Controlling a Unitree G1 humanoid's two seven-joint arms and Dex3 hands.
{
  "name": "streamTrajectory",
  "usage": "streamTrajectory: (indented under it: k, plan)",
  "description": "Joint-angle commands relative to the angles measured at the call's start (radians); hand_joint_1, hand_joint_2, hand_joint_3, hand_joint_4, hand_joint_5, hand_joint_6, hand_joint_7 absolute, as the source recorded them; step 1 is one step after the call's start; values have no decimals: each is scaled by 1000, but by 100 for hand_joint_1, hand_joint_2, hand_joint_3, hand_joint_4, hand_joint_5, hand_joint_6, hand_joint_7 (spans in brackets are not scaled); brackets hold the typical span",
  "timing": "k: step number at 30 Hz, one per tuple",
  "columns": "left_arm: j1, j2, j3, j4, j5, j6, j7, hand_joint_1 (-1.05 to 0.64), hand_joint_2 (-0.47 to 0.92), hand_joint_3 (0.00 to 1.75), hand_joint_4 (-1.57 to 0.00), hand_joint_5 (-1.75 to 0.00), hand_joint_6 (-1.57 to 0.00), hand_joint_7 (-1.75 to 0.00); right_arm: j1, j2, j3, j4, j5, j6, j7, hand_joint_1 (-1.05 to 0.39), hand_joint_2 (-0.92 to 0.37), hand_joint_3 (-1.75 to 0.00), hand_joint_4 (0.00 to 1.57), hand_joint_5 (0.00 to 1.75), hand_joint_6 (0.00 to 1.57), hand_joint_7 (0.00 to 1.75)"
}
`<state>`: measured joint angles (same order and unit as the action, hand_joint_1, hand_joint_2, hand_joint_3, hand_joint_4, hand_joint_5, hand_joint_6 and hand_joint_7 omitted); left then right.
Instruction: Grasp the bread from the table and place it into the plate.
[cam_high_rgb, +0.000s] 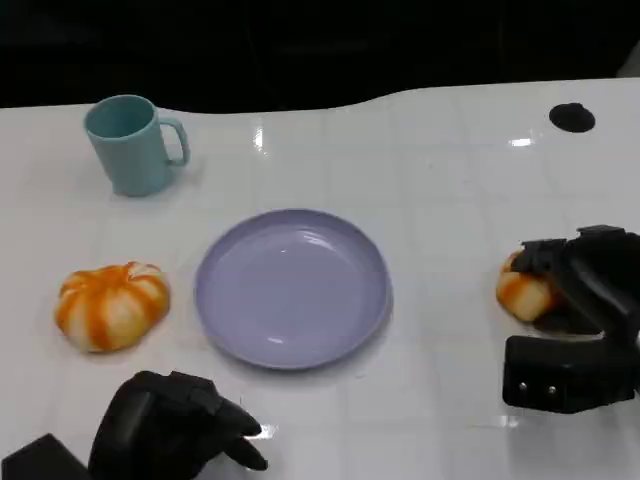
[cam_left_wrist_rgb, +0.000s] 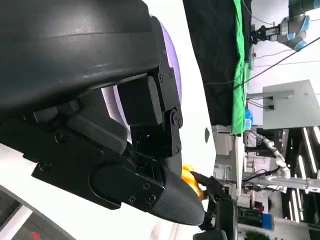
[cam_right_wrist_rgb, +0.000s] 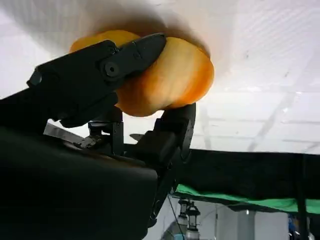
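Note:
Two orange-and-white bread rolls lie on the white table. One roll (cam_high_rgb: 110, 305) sits to the left of the lavender plate (cam_high_rgb: 290, 288), which has nothing on it. The other roll (cam_high_rgb: 520, 290) (cam_right_wrist_rgb: 170, 75) lies to the plate's right. My right hand (cam_high_rgb: 585, 290) grips it, with one finger (cam_right_wrist_rgb: 95, 75) across its top and another (cam_right_wrist_rgb: 175, 125) pressed against its side. It still rests on the table. My left hand (cam_high_rgb: 175, 425) lies near the front edge, below the left roll, holding nothing, with its fingers loosely apart. The left wrist view shows the plate's rim (cam_left_wrist_rgb: 174, 65) and the far roll (cam_left_wrist_rgb: 187, 176).
A teal mug (cam_high_rgb: 130, 143) stands at the back left. A small black round mark (cam_high_rgb: 571, 117) sits on the table at the back right. The table's far edge meets a dark backdrop.

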<state>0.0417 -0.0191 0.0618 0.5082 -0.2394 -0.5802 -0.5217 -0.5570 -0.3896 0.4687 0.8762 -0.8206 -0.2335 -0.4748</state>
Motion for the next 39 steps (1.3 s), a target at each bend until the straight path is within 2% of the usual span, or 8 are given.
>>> streamTrajectory:
  k: [1,15,16,17,18,20,29,39]
  plan:
    - [3,6,1,0,1,1,11,-105,89,0,-152,-53,-157,-27,33,-40,-22,-55,20,-25,-31,-5,-89,-3,87,175,85,133]
    - [-5,9,4,25,4,-14,5,-105,88,0,-152,-52,-157,-26,120,-51,-84,-264,69,-185,-99,6,-84,-5,99,174,100,130]
    - [-5,9,4,25,3,-13,4,-105,88,0,-151,-52,-157,-26,124,-50,-87,-273,70,-193,-97,5,-76,-21,100,174,100,131]
    - [-3,9,4,21,5,-13,7,-105,89,0,-151,-52,-157,-26,132,-45,-90,-300,73,-192,-86,6,-53,-66,100,174,100,132]
    - [0,9,4,16,6,-13,10,-105,89,0,-152,-52,-157,-26,139,-38,-91,-328,76,-194,-76,4,-39,-95,100,174,99,131]
    - [3,9,4,11,10,-13,15,-105,90,1,-152,-52,-157,-26,149,-24,-92,-370,85,-194,-55,3,-26,-120,102,172,104,119]
    - [9,11,3,2,6,-13,7,-105,89,0,-152,-53,-157,-26,141,85,-84,-426,125,-227,-3,10,-13,-148,106,174,102,132]
    - [4,9,1,5,1,1,4,-105,88,0,-152,-53,-157,-26,49,225,-58,-255,108,-285,-63,2,-13,-155,105,175,96,141]
